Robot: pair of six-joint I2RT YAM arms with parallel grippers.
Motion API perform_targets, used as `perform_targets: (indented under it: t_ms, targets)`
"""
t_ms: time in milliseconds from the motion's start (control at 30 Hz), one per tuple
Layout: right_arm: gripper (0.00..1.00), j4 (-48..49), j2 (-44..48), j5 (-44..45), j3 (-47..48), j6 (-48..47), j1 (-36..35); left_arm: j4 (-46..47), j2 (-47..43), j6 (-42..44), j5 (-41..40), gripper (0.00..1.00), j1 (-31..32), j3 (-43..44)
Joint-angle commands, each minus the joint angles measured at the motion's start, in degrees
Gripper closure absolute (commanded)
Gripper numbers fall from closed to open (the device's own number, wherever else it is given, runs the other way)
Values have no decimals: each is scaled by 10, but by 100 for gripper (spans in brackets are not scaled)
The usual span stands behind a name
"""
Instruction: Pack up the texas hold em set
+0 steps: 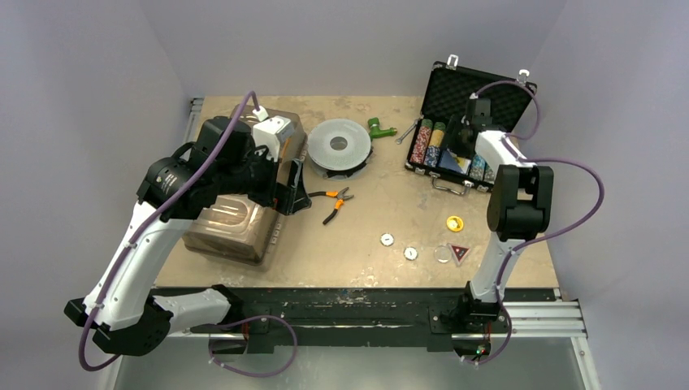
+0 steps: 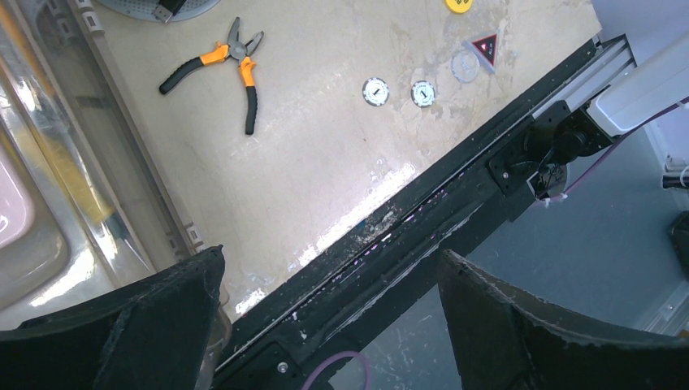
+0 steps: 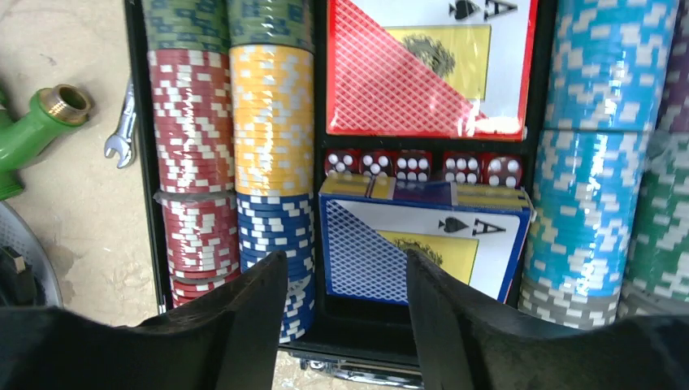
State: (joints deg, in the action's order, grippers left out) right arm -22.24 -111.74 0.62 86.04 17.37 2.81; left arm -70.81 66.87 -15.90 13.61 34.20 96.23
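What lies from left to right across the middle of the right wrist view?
In order: green plastic pipe fitting → small silver wrench → red-and-white chip row → yellow-and-white chip row → red translucent dice → light blue chip row.

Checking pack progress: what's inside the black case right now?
Chip rows in red, yellow, blue, light blue and green; a red card deck, a blue card deck, five red dice between them. The right gripper covers part of the case's near edge; anything under the chips is hidden.
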Motion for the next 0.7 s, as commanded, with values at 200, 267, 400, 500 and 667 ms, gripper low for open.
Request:
perform_targets:
  t_ms: [200,267,400,500,667]
  targets:
    - [58,79,28,97,-31,82,0,23,-12,-1,5,0,2,14]
    - [63,81,15,96,-20,83,1,23,-12,0,3,0,2,14]
    - [73,61,-20,98,18,83,2,21,-11,1,2,0,2,15]
    - [75,70,-27,103,16,81,2,20,-11,1,0,0,2,15]
    - [77,70,-27,99,-11,88,2,19,-10,3,-2,0,3,17]
